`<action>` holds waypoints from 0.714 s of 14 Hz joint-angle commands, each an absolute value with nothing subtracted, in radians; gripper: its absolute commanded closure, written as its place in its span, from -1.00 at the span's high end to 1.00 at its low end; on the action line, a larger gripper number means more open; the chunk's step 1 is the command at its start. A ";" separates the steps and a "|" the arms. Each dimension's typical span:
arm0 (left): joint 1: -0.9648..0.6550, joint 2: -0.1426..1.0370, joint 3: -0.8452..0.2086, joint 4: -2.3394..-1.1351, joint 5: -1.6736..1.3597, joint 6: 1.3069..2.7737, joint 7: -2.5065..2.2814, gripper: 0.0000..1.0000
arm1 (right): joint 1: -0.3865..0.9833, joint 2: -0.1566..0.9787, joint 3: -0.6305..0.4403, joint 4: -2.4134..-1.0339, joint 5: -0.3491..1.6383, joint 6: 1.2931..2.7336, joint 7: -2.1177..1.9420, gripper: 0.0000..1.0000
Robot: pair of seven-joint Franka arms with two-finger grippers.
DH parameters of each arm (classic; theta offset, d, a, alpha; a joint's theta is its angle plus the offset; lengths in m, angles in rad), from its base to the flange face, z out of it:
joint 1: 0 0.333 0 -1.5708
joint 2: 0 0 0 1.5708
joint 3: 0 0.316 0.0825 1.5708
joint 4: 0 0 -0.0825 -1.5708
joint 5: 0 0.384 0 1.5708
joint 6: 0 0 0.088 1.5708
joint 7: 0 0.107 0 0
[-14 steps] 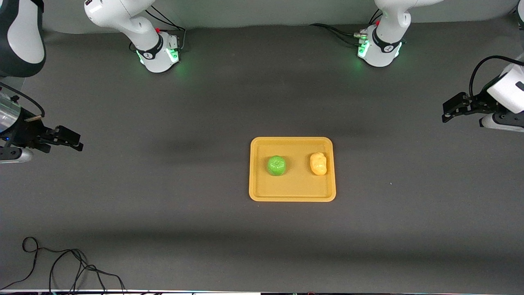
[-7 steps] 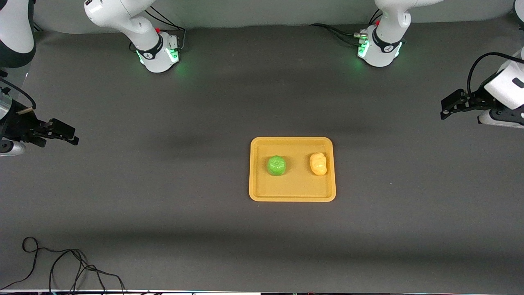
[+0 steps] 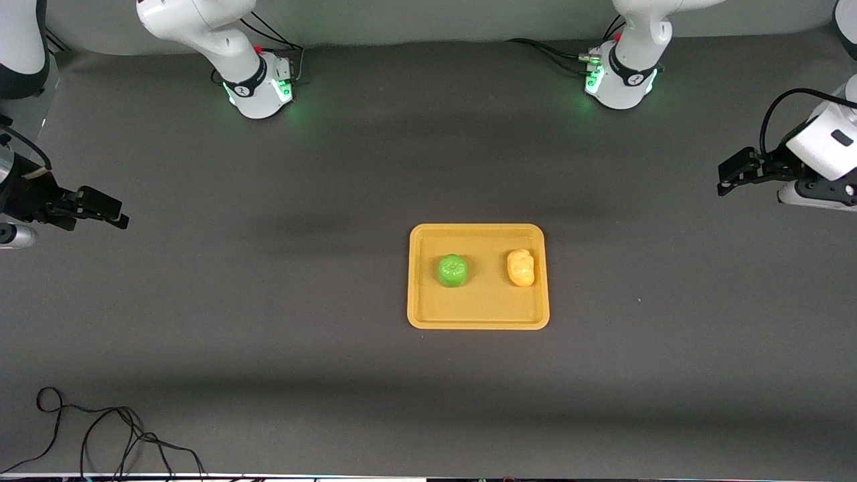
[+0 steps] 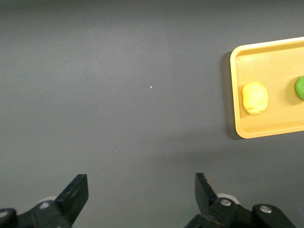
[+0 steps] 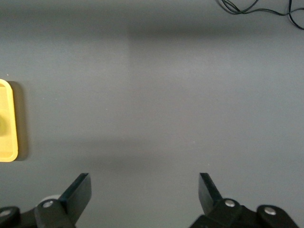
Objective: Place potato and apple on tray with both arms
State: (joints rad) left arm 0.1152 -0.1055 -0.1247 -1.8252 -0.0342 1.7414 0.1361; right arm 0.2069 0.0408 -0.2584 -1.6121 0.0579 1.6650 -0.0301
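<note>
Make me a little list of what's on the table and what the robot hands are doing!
tray: flat yellow-orange plastic tray, mid-table
apple: round glossy green apple in the tray, toward the right arm's end
potato: lumpy yellow-orange potato in the tray, toward the left arm's end, apart from the apple
left tool: left tool open, empty, over bare table at its own end
right tool: right tool open, empty, over bare table at its own end
cable: black cable at the table's near edge

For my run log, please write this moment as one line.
apple: on tray | potato: on tray, apart from apple | left gripper: open, over bare table | right gripper: open, over bare table
</note>
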 commanded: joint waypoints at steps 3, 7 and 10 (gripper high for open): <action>0.114 -0.141 -0.130 -1.867 -0.023 1.763 0.137 1.00 | -0.025 0.008 -0.048 -1.628 0.038 1.646 -0.015 1.00; 0.114 -0.141 -0.130 -1.867 -0.023 1.759 0.137 1.00 | -0.149 -0.008 0.101 -1.638 0.037 1.654 -0.014 1.00; 0.114 -0.141 -0.132 -1.867 -0.025 1.756 0.137 1.00 | -0.147 -0.006 0.107 -1.646 0.003 1.686 -0.018 1.00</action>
